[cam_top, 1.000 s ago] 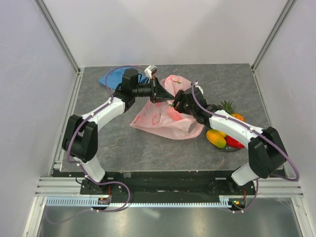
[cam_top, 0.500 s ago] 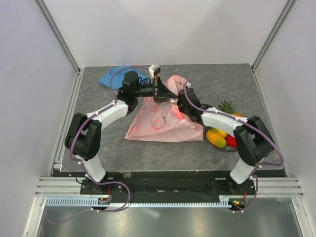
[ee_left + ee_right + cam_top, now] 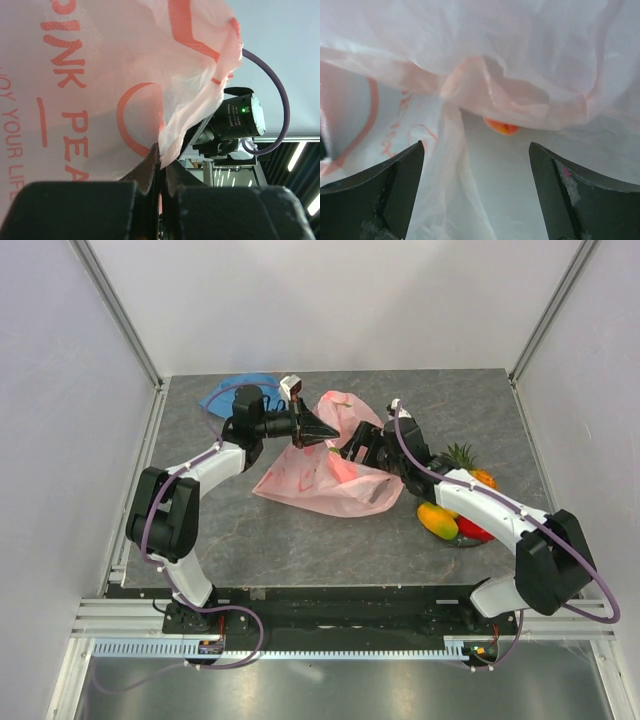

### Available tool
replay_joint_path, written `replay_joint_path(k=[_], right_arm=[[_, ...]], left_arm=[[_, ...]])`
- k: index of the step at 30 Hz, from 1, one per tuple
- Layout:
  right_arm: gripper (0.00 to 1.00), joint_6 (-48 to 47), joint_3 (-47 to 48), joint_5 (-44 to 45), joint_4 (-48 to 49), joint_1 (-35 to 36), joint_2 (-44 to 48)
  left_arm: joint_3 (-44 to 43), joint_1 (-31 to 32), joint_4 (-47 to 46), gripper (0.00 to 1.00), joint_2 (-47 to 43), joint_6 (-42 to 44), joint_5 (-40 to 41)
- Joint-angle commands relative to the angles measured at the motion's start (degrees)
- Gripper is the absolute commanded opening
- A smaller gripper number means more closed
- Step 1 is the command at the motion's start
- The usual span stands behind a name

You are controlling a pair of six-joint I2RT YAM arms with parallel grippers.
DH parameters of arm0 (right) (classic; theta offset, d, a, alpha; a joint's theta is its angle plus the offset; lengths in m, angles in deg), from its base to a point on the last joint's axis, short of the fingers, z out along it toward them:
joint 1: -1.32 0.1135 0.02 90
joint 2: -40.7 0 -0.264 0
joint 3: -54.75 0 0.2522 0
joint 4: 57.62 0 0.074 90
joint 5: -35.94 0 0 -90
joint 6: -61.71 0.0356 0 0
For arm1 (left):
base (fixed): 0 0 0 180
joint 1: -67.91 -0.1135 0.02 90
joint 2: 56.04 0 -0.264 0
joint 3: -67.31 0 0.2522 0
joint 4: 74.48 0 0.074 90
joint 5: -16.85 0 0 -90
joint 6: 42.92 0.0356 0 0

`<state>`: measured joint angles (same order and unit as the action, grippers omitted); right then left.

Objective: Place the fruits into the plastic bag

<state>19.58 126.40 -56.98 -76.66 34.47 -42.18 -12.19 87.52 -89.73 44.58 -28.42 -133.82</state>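
An edge of the pink bag [image 3: 318,483] is pinched in the closed left gripper [image 3: 160,151]; its film is spread just before the wide-open right gripper [image 3: 476,150].

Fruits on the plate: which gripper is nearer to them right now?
Right. The right gripper, open at the plastic bag, sits a short way left of the fruits; the left gripper, shut on its edge, is farther left, beyond it.
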Motion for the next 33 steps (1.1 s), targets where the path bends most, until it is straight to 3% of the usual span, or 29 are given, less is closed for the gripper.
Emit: replay_joint_path(k=[1,9,20,23,27,33], right_arm=[[0.93,-2.1,-3.0,-1.6,-0.2,-0.1,1.4],[0.94,-3.8,-4.4,1.7,-2.1,-0.7,9.0],[0.93,-7.6,-1.1,11.5,-12.8,-5.4,20.8],[0.92,-8.8,1.4,12.9,-17.8,-8.4,22.0],[0.89,-10.3,5.6,16.8,-32.9,-12.0,22.1],[0.86,-18.0,7.3,20.1,-46.6,-12.2,19.2]], left_arm=[[-0.1,0.3,0.7,0.02,0.1,3.3,-2.5],[-0.4,0.0,4.3,0.02,0.1,6.5,-2.3],[-2.3,-0.6,15.9,0.02,-1.6,16.3,-0.3],[-2.9,-0.7,18.0,0.02,-2.0,17.8,0.1],[-3.5,-0.7,20.7,0.02,-2.6,20.0,1.1],[-4.1,-0.7,22.2,0.02,-2.6,21.4,1.7]])
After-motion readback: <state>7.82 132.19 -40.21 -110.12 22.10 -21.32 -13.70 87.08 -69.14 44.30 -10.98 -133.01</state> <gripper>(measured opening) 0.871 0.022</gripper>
